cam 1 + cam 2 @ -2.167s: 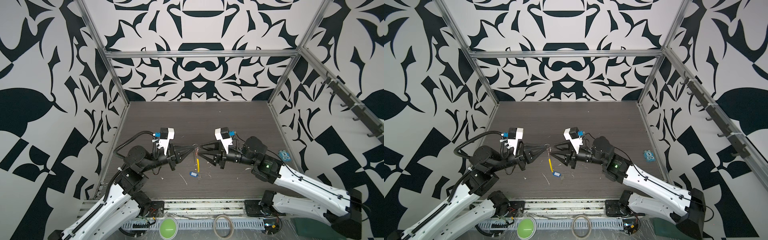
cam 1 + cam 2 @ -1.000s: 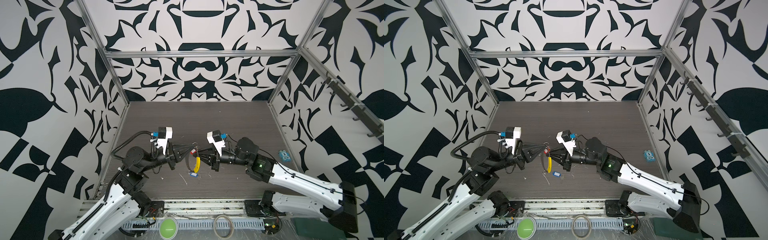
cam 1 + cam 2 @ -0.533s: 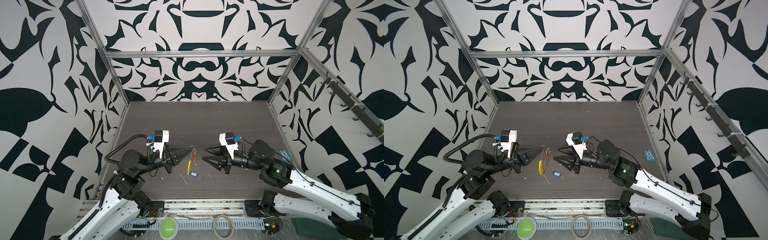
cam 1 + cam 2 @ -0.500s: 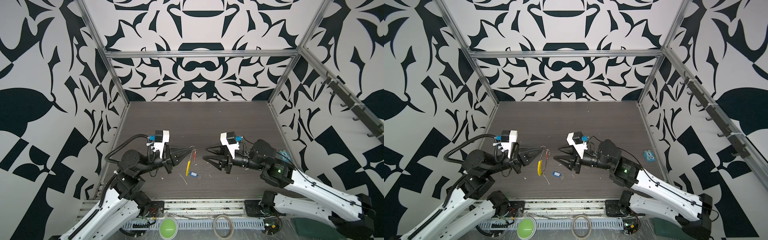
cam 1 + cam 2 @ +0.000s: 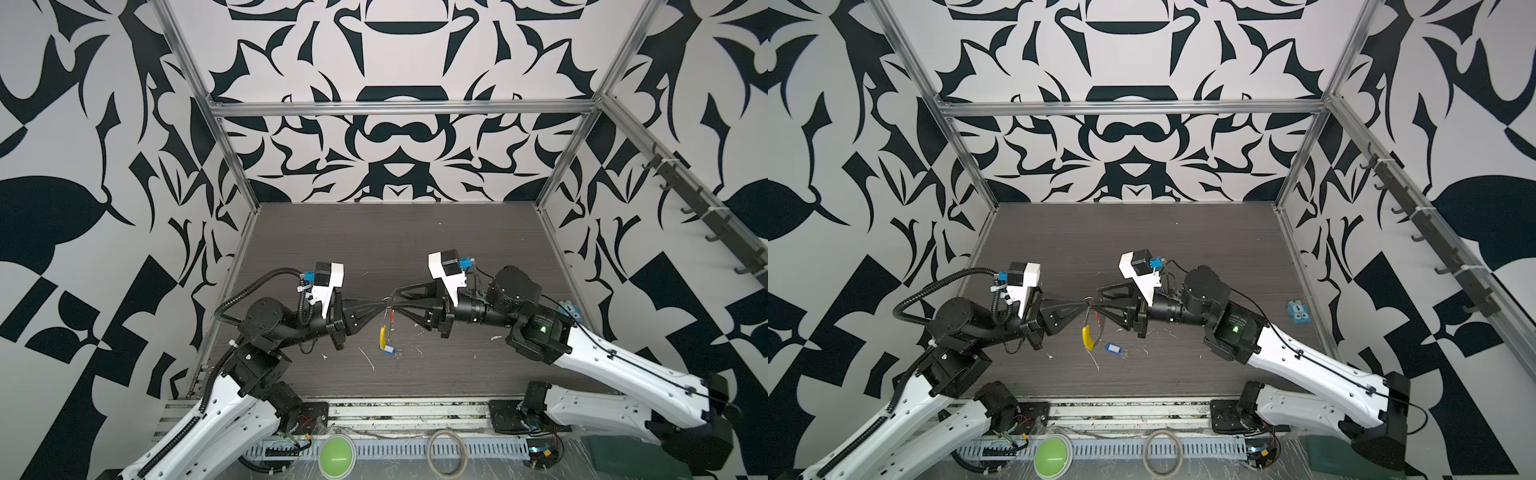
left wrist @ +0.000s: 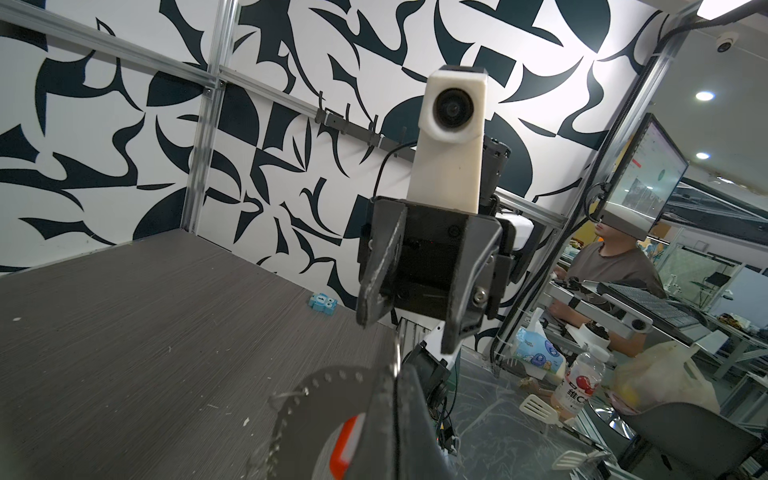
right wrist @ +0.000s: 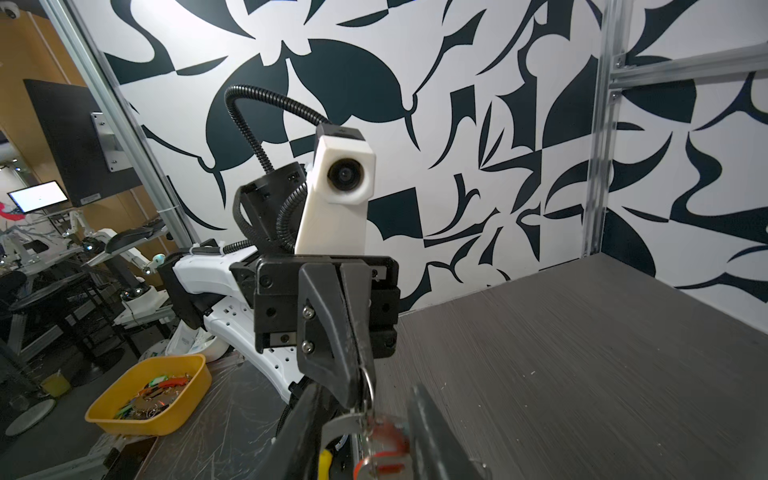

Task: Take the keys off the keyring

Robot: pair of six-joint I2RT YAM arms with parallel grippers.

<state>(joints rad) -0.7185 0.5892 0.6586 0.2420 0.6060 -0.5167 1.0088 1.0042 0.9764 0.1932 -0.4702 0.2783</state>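
Left fingers [image 5: 365,309] clamp grey yellow-sleeved wire keyring [image 5: 381,334]; right fingers [image 5: 419,318] open, empty. Next you grip red-tagged silver keys [image 5: 392,325].

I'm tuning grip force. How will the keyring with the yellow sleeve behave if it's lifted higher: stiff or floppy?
Probably flexible and apt to swing: the keyring hangs as a thin, narrow loop from the shut left gripper. It is likely light, being only thin wire. The red tag dangling beside it may slide or rattle.

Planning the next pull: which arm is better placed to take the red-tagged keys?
The right gripper: its open jaws flank the red-tagged keys; the left gripper is shut holding the keyring.
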